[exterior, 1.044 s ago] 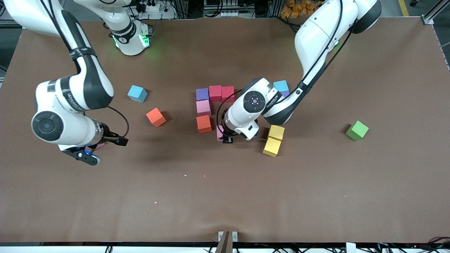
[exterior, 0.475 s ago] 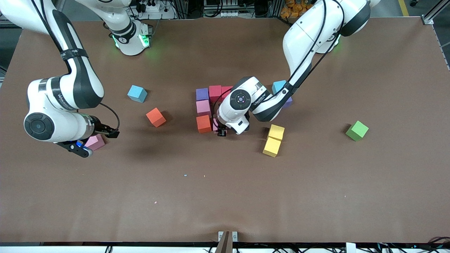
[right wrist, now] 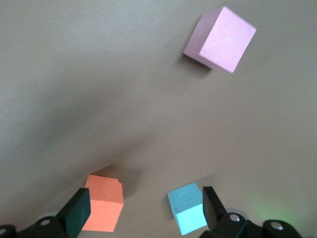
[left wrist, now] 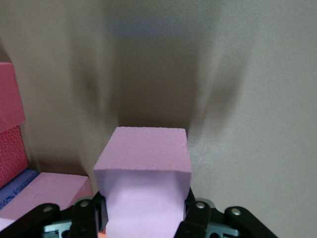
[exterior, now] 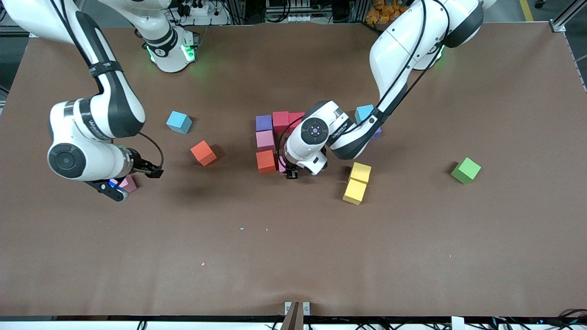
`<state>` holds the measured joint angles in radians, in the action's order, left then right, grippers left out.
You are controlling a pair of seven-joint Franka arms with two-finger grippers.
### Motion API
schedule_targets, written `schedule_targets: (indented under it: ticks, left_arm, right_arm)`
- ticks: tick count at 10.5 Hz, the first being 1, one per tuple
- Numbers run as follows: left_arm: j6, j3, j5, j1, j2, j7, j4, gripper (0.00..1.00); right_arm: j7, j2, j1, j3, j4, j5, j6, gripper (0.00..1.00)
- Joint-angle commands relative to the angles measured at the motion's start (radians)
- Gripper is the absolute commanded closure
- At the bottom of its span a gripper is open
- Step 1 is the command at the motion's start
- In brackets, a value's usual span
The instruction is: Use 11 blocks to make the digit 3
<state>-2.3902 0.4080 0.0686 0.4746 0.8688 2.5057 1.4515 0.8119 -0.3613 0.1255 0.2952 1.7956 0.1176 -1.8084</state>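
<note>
the left gripper [left wrist: 143, 223] grips a pink block [left wrist: 143, 183] just beside the orange block [exterior: 266, 161] in the block cluster. the right gripper [right wrist: 146, 208], jaws spread wide, hangs over another pink block [right wrist: 219, 39] on the surface [exterior: 293, 238].

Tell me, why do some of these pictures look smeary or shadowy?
Left wrist view: the table is streaked with the arm's shadows, while the held pink cube stays sharp. Right wrist view: soft focus, with a broad shadow across the table beside the orange cube. Front view: evenly lit, with soft shadows under both arms.
</note>
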Motion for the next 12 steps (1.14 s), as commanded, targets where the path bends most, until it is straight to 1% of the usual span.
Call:
schedule_targets:
  ticks: [1,3,4,5,6,7,8,12]
  left_arm:
    - [0.01,-0.011,0.005,0.016,-0.008,0.044,-0.002,1.0]
    - [0.008,-0.012,0.013,0.028,-0.01,0.068,-0.002,1.0]
    - [0.005,-0.012,0.017,0.033,-0.007,0.07,0.0,1.0]
    - [0.002,-0.012,0.019,0.035,-0.007,0.07,0.001,1.0]
    - [0.0,-0.012,0.019,0.039,-0.008,0.07,0.003,1.0]
    - [0.0,-0.014,0.02,0.039,-0.007,0.07,0.003,1.0]
    - [-0.001,-0.017,0.02,0.039,-0.007,0.07,0.003,1.0]
    - [-0.023,-0.031,0.019,0.055,-0.002,0.07,0.001,1.0]
  right_arm:
    - [0.123,0.058,0.011,0.031,0.125,-0.015,-0.11,0.0]
    - [0.246,0.058,0.011,0.054,0.159,-0.015,-0.169,0.0]
    - [0.357,0.058,0.01,0.076,0.186,-0.015,-0.22,0.0]
    - [0.457,0.059,0.011,0.112,0.215,-0.015,-0.27,0.0]
    - [0.519,0.061,0.01,0.137,0.241,-0.013,-0.311,0.0]
    - [0.553,0.077,0.011,0.16,0.28,-0.013,-0.369,0.0]
    - [0.566,0.102,0.011,0.168,0.324,-0.013,-0.414,0.0]
    - [0.569,0.16,-0.006,0.176,0.392,-0.01,-0.422,0.0]
